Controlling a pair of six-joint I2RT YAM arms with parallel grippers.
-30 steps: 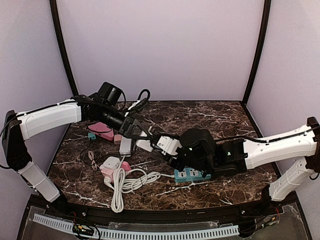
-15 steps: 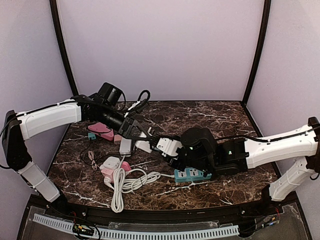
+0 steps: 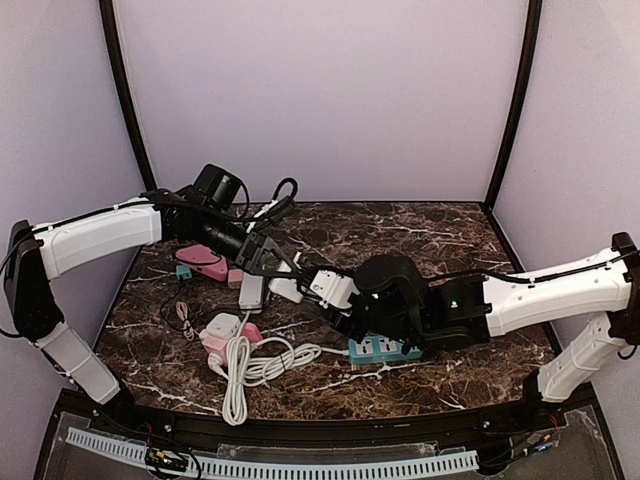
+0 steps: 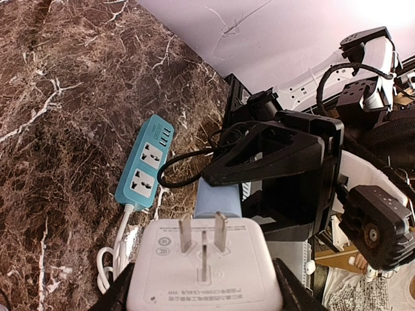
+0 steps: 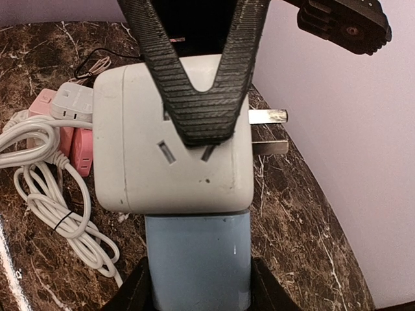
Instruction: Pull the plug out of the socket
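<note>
Two grips shared one load above the tabletop (image 3: 450,240): left jaws pinched the white socket cube (image 5: 130,168), right jaws pinched the pale blue plug (image 5: 198,259) seated flush in it. A clean pull likely needed firm holds and a straight draw, no twisting. Left wrist view showed the cube's prong face (image 4: 227,275) and, farther off, a teal power strip (image 4: 146,172), both missed by the right wrist view, which showed the plug-cube seam squarely.

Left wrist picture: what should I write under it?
White adapter held in the left fingers, prongs facing the camera, teal power strip on the marble table.
</note>
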